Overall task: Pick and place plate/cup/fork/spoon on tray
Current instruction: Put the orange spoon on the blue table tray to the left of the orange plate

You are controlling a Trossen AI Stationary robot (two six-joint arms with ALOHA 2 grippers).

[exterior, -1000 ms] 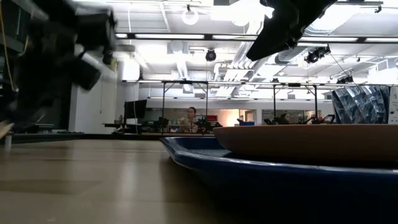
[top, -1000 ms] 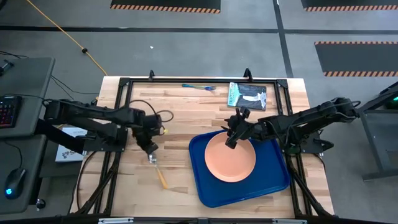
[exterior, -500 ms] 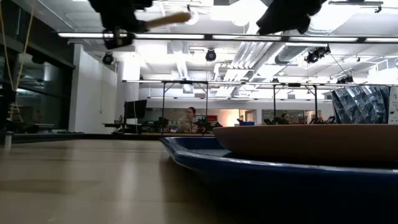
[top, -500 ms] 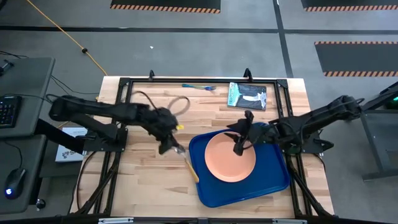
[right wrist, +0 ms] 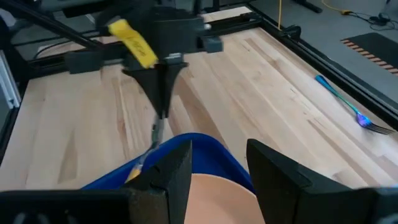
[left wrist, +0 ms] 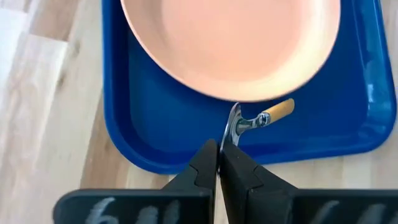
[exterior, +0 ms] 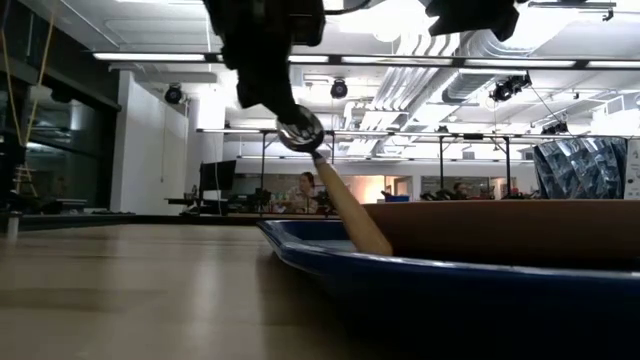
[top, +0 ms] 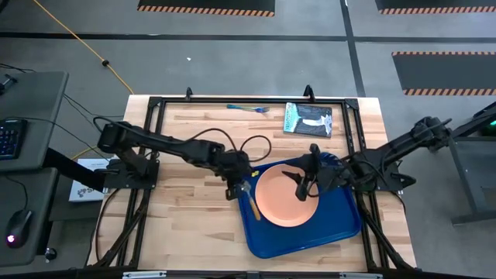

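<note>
The spoon (top: 249, 198), with a silvery bowl and yellow-orange handle, hangs from my shut left gripper (top: 239, 186) over the left part of the blue tray (top: 341, 226). The peach-orange plate (top: 283, 200) lies flat in the tray. My right gripper (top: 304, 184) is open and empty above the plate's right half; its two fingers (right wrist: 177, 171) stand apart. The blue-handled fork (top: 248, 108) lies flat on the table near the far edge. My left gripper pinches the spoon's metal bowl (left wrist: 234, 127) between its two fingertips (left wrist: 208, 155), coming from above. The spoon hangs tilted below the fingers, and its handle (exterior: 350, 215) slants down toward the plate. The handle's free end dips behind the tray's rim (exterior: 330, 255); whether it touches the tray I cannot tell.
A small dark book (top: 308, 118) lies at the far edge, right of the fork. Bare wooden table (top: 178, 225) spreads left of the tray. A black frame (top: 155, 105) borders the table.
My left gripper has lifted the spoon off the table's left half, carried it toward the right edge and brought it over the tray's left part. The spoon is now clear of the table, handle slanting down. My right gripper has shifted slightly toward the near edge over the plate.
</note>
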